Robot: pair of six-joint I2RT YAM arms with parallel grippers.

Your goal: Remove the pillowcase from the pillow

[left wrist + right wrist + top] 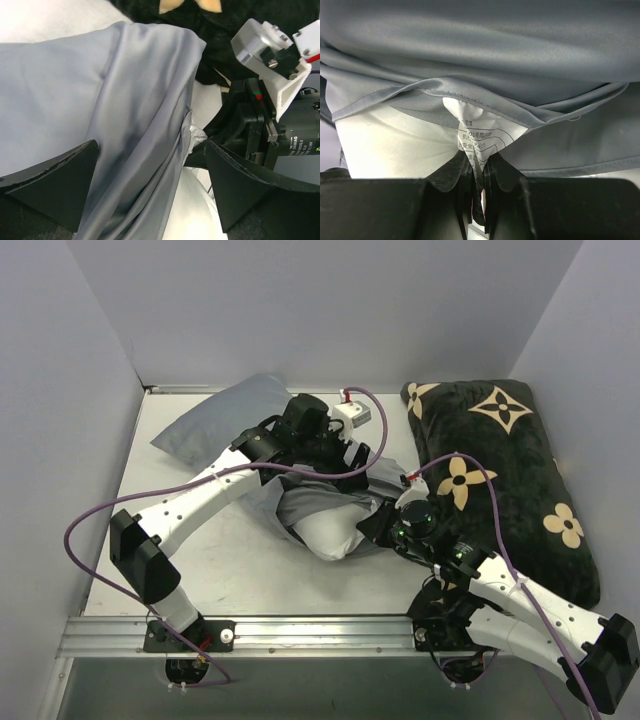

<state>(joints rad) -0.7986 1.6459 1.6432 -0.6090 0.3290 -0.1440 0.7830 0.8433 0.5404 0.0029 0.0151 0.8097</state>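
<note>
Top external view: the right pincer (385,527) is the nearest working part, placed at the near right side of the pillow (330,532). In the right wrist view its jaws are closed on a white printed label (481,137) at the pillow's bare white end; no gap shows between the fingers. That bare end lies near the centre of the desk (240,575). Just beyond it, the blue-grey pillowcase (215,425) is bunched in folds around the pillow's middle. Its hem crosses directly above the label. The left pincer (338,460) hangs over these folds with its jaws fully spread. In the left wrist view both fingers (55,185) stand clear of the fabric and hold nothing. The rest of the pillowcase reaches toward the far left corner. A black cushion (510,480) with beige flowers lies along the right side.
</note>
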